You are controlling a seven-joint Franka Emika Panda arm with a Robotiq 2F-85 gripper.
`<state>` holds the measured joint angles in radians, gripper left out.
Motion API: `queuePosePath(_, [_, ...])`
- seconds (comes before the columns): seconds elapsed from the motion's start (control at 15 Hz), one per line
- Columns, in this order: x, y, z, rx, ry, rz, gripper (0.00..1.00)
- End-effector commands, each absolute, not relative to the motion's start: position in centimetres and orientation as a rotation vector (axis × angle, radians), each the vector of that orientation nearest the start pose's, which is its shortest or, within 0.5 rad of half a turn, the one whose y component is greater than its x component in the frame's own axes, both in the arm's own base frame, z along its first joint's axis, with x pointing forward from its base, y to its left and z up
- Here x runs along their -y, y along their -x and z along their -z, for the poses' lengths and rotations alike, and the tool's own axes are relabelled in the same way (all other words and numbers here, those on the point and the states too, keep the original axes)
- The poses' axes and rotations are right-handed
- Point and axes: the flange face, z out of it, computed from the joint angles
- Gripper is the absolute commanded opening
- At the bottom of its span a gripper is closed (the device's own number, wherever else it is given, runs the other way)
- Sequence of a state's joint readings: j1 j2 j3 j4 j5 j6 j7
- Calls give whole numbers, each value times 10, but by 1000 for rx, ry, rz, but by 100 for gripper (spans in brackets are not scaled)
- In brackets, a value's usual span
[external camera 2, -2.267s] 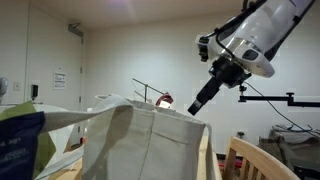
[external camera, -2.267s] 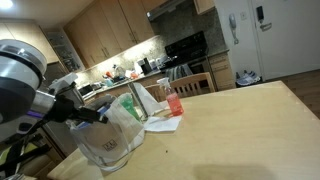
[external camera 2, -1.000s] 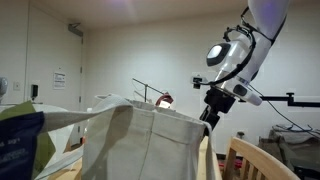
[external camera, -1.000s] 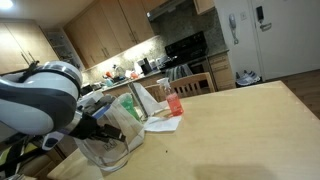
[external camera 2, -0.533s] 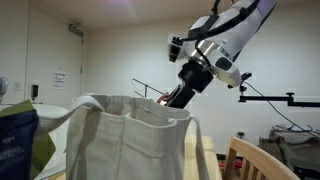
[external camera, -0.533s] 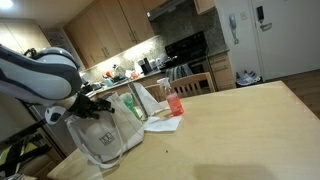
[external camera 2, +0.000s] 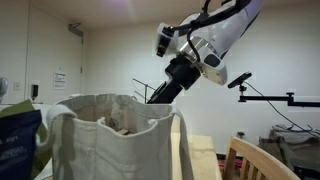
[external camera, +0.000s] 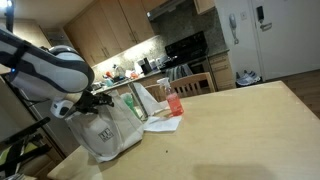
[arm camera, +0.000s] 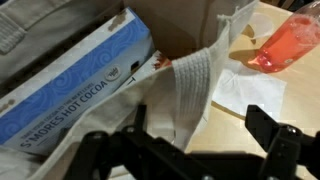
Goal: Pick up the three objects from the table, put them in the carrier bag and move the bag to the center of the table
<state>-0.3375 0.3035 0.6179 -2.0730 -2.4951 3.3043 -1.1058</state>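
Observation:
The carrier bag stands upright near the table's corner, and it fills the foreground in an exterior view. In the wrist view a light-blue hot cocoa carton lies among the bag's whitish folds. A red-and-white packet corner peeks out beside the carton. My gripper is open right at the bag's rim, and a strip of bag cloth hangs between its dark fingers. In an exterior view the gripper sits at the bag's top edge.
A pink-red bottle stands on the table just beyond the bag, and in the wrist view the bottle is at the upper right. A white paper sheet lies flat next to it. Kitchen counters and a stove line the back wall.
The arm has swung across over the bag. The bag's rim has risen and its mouth has spread, so it now stands taller. The jaws have stayed open.

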Motion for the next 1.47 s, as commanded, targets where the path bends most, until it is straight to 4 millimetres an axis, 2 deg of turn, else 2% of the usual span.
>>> queuePosePath(0.0, [-182,-487,-294,-2236,873,-325,74])
queuePosePath(0.13, [-170,-484,-282,-2235,898,-344,68])
queuePosePath(0.47, [-148,-481,-264,-2224,963,-345,29])
queuePosePath(0.73, [-150,-474,-269,-2173,1050,-292,0])
queuePosePath(0.93, [-164,-462,-281,-2123,1123,-247,0])
queuePosePath(1.4, [-214,-390,-308,-1993,1352,-42,1])
